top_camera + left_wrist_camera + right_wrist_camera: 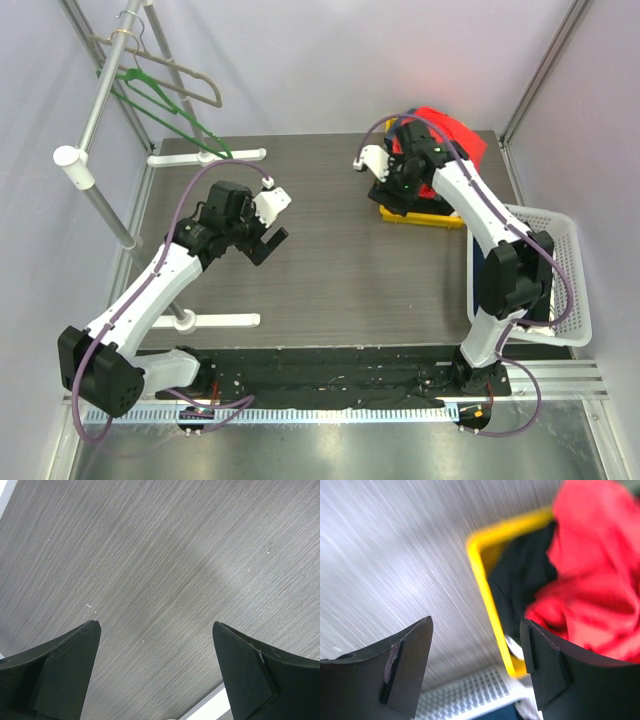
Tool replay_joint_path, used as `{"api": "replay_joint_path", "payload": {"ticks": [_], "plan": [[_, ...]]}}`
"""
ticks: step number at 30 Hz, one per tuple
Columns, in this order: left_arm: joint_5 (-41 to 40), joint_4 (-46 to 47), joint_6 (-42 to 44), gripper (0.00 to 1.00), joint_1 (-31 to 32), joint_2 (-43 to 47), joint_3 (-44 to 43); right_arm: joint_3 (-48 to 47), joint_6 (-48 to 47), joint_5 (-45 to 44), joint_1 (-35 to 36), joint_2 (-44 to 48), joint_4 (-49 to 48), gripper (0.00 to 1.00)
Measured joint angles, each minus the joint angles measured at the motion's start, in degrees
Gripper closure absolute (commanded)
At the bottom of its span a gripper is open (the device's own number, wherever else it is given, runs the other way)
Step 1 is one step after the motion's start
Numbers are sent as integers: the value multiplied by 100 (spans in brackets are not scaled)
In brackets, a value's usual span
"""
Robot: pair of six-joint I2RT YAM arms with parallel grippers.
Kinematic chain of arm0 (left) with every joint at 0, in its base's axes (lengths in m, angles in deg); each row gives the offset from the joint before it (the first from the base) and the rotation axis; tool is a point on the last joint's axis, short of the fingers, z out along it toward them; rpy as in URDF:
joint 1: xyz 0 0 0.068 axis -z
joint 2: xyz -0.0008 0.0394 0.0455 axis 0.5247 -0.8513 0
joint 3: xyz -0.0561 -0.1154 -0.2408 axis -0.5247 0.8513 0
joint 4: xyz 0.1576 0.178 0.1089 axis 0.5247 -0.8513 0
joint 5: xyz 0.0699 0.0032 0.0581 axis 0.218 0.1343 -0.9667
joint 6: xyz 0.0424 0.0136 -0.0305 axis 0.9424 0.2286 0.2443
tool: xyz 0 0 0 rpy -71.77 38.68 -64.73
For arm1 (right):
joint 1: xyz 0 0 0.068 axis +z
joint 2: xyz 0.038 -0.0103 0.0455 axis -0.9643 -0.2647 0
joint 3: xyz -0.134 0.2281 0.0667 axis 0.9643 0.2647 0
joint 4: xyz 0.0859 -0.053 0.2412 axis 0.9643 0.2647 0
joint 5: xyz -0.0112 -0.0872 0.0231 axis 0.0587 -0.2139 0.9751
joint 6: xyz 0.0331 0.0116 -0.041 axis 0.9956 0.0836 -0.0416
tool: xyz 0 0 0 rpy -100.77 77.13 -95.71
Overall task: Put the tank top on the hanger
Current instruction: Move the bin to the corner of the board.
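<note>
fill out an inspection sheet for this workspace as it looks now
surface: grey wood-grain table, nothing spilled seen
job's things: tank top heaped over the yellow tray, far right; hanger on the rack, far left
clutter: dark clothes in tray; beige hanger on rack; white basket at right edge
grippers: left gripper open over bare table; right gripper open beside tray, holding nothing
cables: purple cable along each arm, no snag seen
surroundings: white walls, metal posts

tank top [456,130]: mostly hidden behind right arm [478,208] | wrist view: blurred | yellow tray [424,219]: mostly covered
</note>
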Motion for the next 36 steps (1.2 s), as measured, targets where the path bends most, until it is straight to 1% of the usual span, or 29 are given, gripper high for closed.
{"api": "replay_joint_path", "payload": {"ticks": [4, 6, 9, 10, 13, 17, 21, 30, 36], "plan": [[0, 0, 0, 0, 0, 120, 48, -240, 391, 26, 614, -297, -216, 22], [0, -2, -4, 0, 0, 190, 92, -400, 629, -44, 909, -629, -422, 21], [2, 0, -17, 0, 0, 238, 122, -896, 916, -142, 1115, -1303, -584, 19], [2, -2, -20, 0, 0, 240, 125, -1071, 988, -205, 1132, -1534, -660, 15], [9, -2, -24, 0, -4, 256, 125, -1425, 1185, -461, 1097, -2076, -807, 7], [15, 0, -24, 0, -4, 278, 127, -1572, 1377, -769, 946, -2476, -876, 2], [22, 2, -24, 0, -4, 280, 138, -1572, 1517, -841, 728, -2562, -868, 0], [76, 9, -35, 0, -4, 280, 140, -1572, 1596, -874, 216, -2570, -866, 0], [85, 22, -46, 0, -9, 280, 140, -1572, 1596, -1276, 22, -2682, -1069, 0]]}}
